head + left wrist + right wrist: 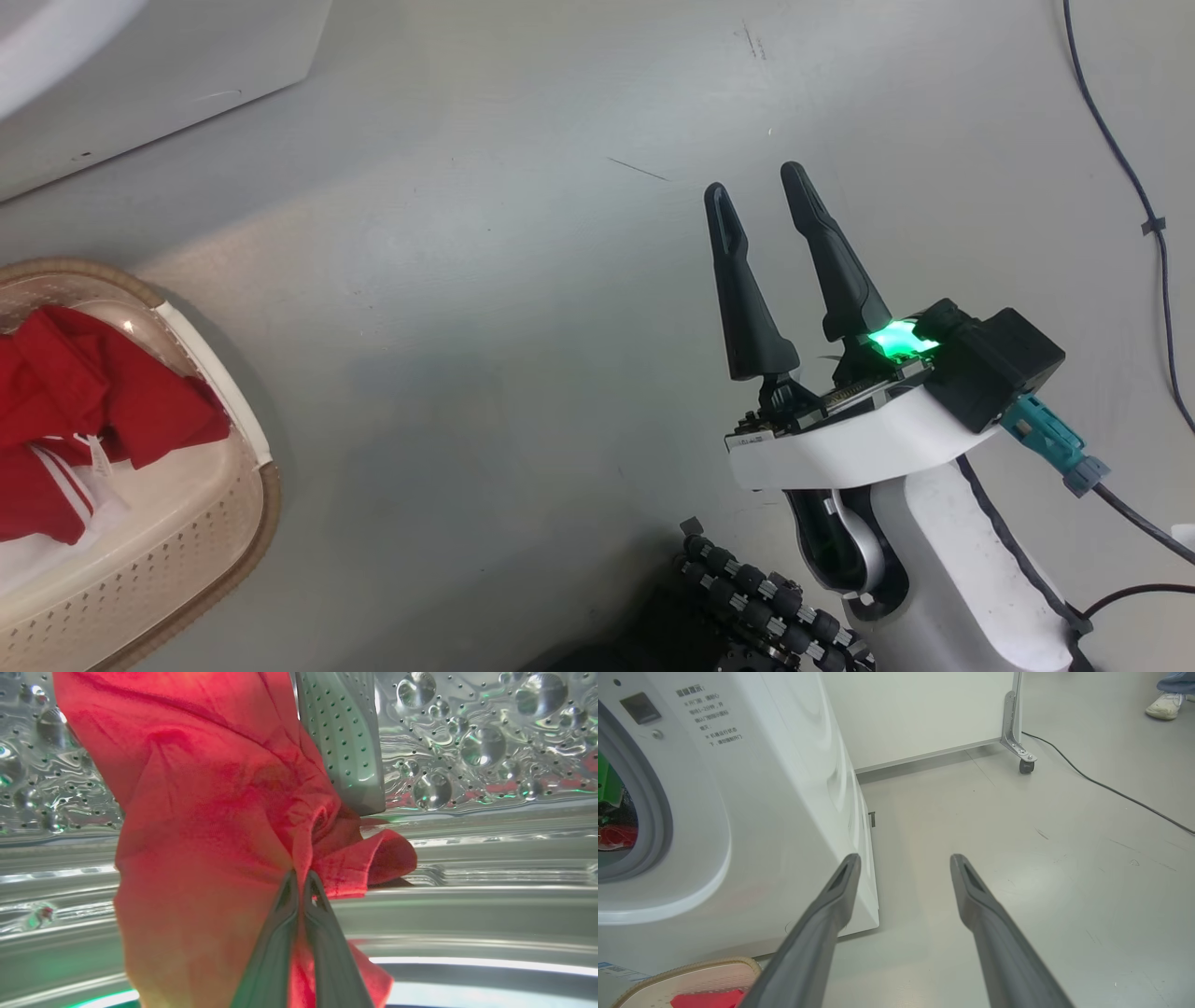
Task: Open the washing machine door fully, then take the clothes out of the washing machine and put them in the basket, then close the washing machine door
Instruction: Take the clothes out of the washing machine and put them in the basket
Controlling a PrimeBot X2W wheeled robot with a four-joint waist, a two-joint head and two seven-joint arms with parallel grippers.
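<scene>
Left wrist view: L gripper (300, 876) fingers pressed together, pinching a fold of the red garment (210, 835) right at the tips.
Red garment: drapes across left & centre of that view, inside the steel drum (467, 742); a hem curls out to the right of the tips.
Drum wall: dimpled & perforated, behind the cloth; grey dotted paddle (343, 742) just behind garment's upper edge.
Head view: R gripper (755, 182) fingers spread wide, nothing betw. them, over bare floor (523, 327); green light (898, 341) lit at its base.
Basket (266, 504): lower left, on floor, well apart from R gripper; cream w/ brown rim.
Red clothes (93, 401): in basket, bunched toward its left side, white stripes & a label showing.
Washer (159, 65): white corner at top left, beyond basket.
Cable (1120, 168): dark, runs down floor at far right.
Right wrist view: R gripper fingers apart, pointing past washer's front corner; basket rim & bit of red clothes at bottom left, just before washer's base.
Washer opening: grey rubber ring (654, 812) at left edge; red garment seen inside.
Farther back: white panel (924, 709) on a caster wheel (1026, 766) behind washer; cable across floor; a person's shoe (1164, 707) at top right.
</scene>
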